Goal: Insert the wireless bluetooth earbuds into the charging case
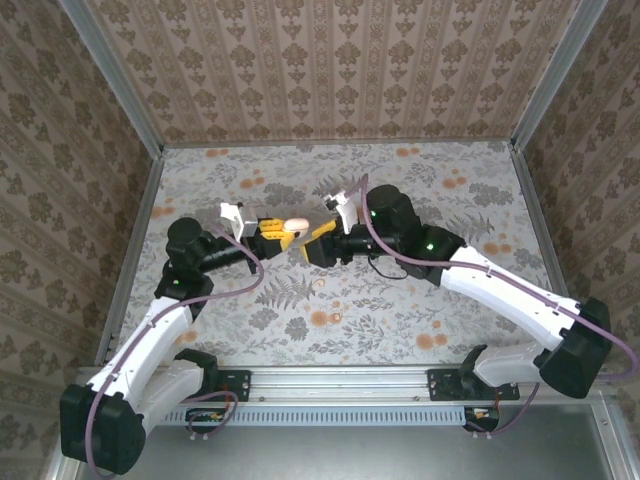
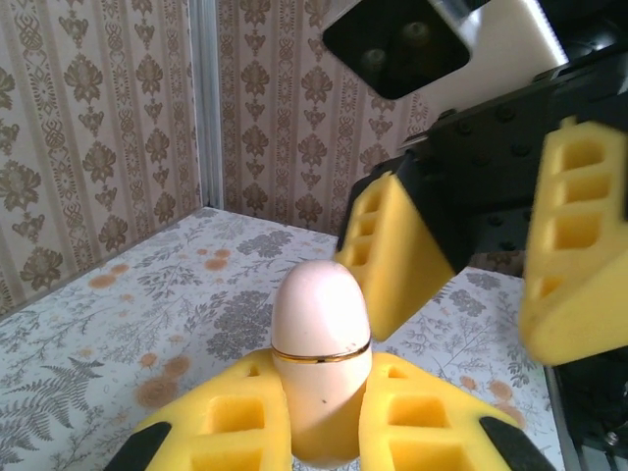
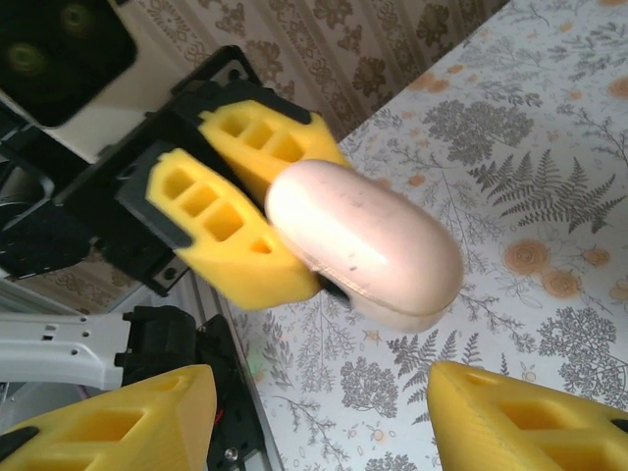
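- We saw a salmon-pink charging case point(image 2: 320, 343) with a thin gold seam.
- Our left gripper point(image 2: 324, 378) and right gripper point(image 2: 481, 329) had yellow fingers point(image 2: 231, 417).
- We found the table point(image 1: 400, 310) grey-floral with orange blooms.

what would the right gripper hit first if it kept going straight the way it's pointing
Most likely the charging case, held by the left gripper: it sits straight ahead, in line with the gap between the right gripper's open fingers. How far off is hard to judge.
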You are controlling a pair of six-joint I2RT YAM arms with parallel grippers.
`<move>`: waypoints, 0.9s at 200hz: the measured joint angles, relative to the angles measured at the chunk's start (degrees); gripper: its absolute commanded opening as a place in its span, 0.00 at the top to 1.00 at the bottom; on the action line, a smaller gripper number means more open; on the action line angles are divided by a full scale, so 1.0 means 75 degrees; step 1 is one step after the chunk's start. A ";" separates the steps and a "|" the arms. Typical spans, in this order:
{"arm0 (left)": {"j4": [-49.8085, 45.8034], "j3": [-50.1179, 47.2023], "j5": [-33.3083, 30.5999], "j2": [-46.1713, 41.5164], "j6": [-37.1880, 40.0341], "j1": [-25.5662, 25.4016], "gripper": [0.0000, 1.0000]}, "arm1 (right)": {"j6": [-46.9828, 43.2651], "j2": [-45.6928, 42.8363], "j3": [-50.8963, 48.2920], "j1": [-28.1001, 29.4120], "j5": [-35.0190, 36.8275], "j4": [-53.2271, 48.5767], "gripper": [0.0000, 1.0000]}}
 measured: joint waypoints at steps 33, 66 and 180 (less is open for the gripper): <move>0.0052 -0.0003 0.0114 -0.0003 -0.0087 -0.0003 1.00 | -0.0003 0.0388 0.0379 -0.0271 0.0006 -0.0044 0.42; 0.0076 -0.0108 0.0090 -0.0009 -0.0090 -0.0009 1.00 | 0.0117 0.0723 0.0729 -0.0583 -0.0294 -0.0035 0.45; -0.0251 -0.0256 -0.0254 -0.0076 -0.0082 -0.0111 1.00 | 0.1110 0.1137 0.0959 -0.1169 -0.0848 -0.0044 0.45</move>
